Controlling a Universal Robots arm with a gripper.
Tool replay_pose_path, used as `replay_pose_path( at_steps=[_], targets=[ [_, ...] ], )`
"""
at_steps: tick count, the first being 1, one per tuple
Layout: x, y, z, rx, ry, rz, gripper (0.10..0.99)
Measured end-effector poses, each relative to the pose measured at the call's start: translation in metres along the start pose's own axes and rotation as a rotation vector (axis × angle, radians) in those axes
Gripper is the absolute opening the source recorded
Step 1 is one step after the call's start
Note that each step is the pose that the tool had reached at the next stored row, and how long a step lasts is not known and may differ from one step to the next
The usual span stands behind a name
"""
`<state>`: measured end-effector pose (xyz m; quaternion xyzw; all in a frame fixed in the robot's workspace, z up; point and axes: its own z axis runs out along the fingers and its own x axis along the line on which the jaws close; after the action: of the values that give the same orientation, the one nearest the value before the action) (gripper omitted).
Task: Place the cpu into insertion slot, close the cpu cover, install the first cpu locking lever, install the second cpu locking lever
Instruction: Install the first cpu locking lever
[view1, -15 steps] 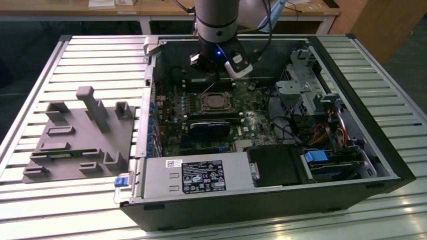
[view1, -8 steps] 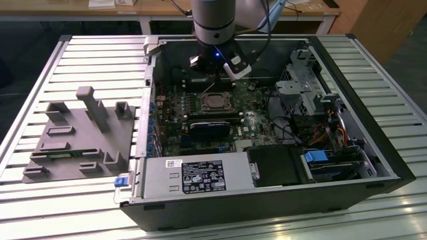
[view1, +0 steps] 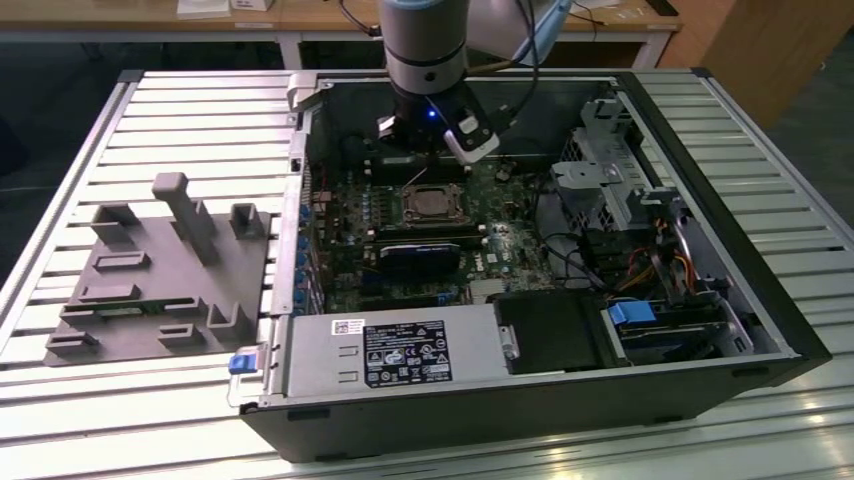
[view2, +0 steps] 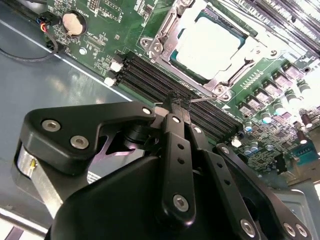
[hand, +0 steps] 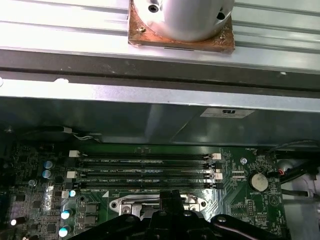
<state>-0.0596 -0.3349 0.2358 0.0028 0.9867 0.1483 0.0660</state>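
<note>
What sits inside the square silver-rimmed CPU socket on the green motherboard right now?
A flat square chip with a dull silver-grey top fills it, framed by the thin silvery metal cover plate. Whatever lies beneath the chip is covered.

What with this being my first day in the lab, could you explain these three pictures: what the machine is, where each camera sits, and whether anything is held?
It is a robot arm reaching into an open computer case on a slatted table. The exterior view looks on from outside; both wrist views ride on the arm. Its tool is shut at the memory slots, beside the cpu, which is framed by the closed cpu cover. I cannot see it holding anything.
</note>
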Motion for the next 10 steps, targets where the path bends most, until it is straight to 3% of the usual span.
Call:
replay_pose_path(
  at_steps=[5, 7, 10],
  targets=[
    [0.0003, 0.0020, 0.0026, 0.000, -0.0017, 0.000, 0.102],
    [0.0006, 0.0020, 0.0038, 0.000, -0.0124, -0.004, 0.102],
    [0.0015, 0.0019, 0.0054, 0.000, -0.0351, -0.011, 0.102]
  ],
)
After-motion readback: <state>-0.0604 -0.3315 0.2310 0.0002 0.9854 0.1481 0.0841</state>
